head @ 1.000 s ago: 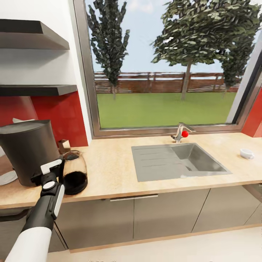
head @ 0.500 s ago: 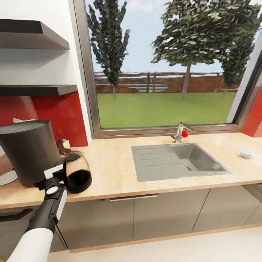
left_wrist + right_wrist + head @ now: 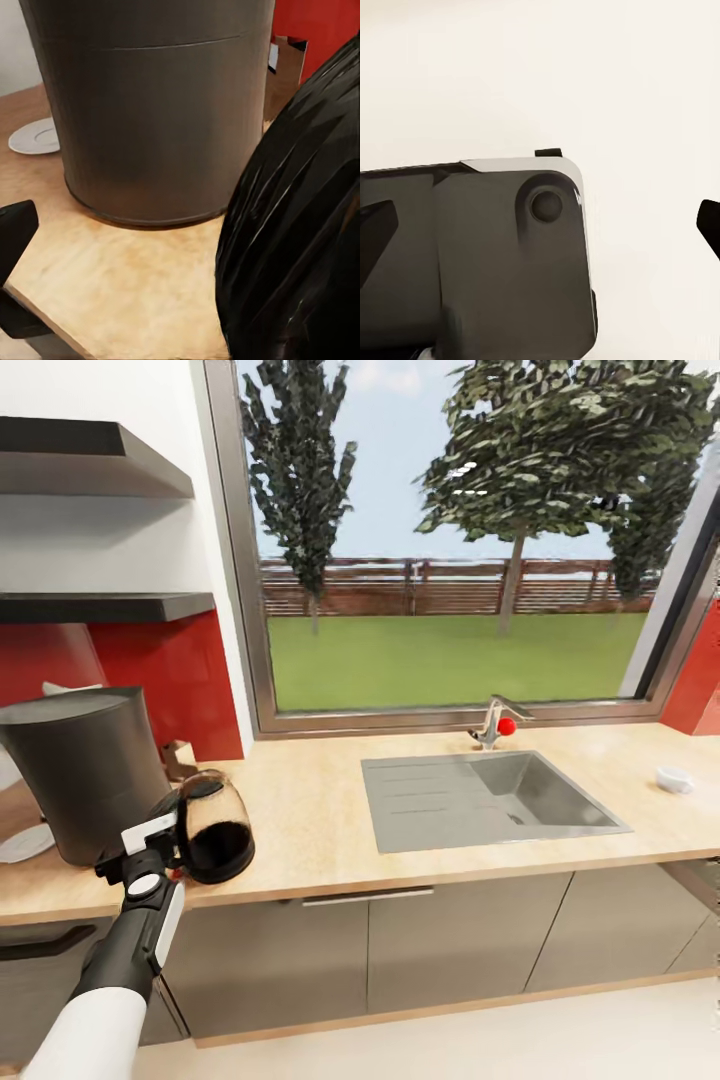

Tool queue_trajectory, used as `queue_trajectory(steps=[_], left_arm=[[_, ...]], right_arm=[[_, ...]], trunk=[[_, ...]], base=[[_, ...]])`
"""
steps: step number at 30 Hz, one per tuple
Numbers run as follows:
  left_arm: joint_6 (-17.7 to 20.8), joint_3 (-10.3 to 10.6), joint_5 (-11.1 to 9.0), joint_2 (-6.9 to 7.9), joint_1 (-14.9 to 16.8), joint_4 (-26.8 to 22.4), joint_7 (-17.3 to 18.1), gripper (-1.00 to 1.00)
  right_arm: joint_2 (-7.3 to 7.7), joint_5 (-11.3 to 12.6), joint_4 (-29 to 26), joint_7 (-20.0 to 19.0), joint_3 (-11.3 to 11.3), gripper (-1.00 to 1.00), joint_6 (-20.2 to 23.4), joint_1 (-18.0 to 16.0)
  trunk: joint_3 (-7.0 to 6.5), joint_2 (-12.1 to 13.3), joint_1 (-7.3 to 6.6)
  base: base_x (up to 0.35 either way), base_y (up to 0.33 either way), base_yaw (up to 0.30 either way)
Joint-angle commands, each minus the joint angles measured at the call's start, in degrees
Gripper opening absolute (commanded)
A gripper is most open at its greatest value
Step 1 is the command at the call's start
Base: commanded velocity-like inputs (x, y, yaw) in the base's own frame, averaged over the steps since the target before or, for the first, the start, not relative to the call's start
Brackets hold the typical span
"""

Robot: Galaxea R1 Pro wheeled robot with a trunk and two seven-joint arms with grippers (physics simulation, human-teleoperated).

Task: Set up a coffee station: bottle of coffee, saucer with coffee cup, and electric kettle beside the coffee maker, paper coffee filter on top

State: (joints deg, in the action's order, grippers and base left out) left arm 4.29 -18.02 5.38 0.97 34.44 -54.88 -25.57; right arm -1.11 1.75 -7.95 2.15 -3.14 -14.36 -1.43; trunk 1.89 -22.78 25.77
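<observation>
White saucer [image 3: 22,843] at the frame's left edge flanks the coffee maker [image 3: 85,775], and just right of that the left gripper [image 3: 150,847] is open at the handle of the kettle [image 3: 214,828] set down alongside, while the cup [image 3: 674,779] waits far right.

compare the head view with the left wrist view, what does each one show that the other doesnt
Head view alone: the sink, the tap, the window, the kitchen shelf, the coffee cup far right, and the left pincer at the electric kettle. Left wrist view alone: the wood grain close up. Shared: the coffee maker, the saucer, the kettle, the kitchen countertop.
</observation>
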Motion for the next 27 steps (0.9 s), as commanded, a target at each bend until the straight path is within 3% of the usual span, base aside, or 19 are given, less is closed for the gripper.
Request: queue_trajectory(steps=[1, 11, 22, 27], left_arm=[[0.5, 0.0, 0.6, 0.0, 0.1, -0.1, -0.2, 1.0], [0.5, 0.1, 0.6, 0.0, 0.0, -0.1, -0.2, 1.0], [0.4, 0.1, 0.3, 0.0, -1.5, -0.1, -0.2, 1.0], [0.4, 0.1, 0.3, -0.05, -1.6, -0.2, 0.3, 1.0]], right_arm=[[-0.03, 0.2, 0.0, 0.0, -0.3, 1.0, -0.2, -0.1], [-0.03, 0.2, 0.0, 0.0, -0.3, 1.0, -0.2, -0.1], [-0.03, 0.2, 0.0, 0.0, -0.3, 1.0, -0.2, -0.1], [-0.03, 0.2, 0.0, 0.0, -0.3, 1.0, -0.2, -0.1]], trunk=[[0.14, -0.1, 0.01], [0.14, -0.1, 0.01], [0.14, -0.1, 0.01], [0.14, -0.1, 0.01]], base=[[-0.187, 0.0, 0.0], [-0.026, 0.0, 0.0], [-0.283, -0.062, 0.0], [-0.062, -0.006, 0.0]])
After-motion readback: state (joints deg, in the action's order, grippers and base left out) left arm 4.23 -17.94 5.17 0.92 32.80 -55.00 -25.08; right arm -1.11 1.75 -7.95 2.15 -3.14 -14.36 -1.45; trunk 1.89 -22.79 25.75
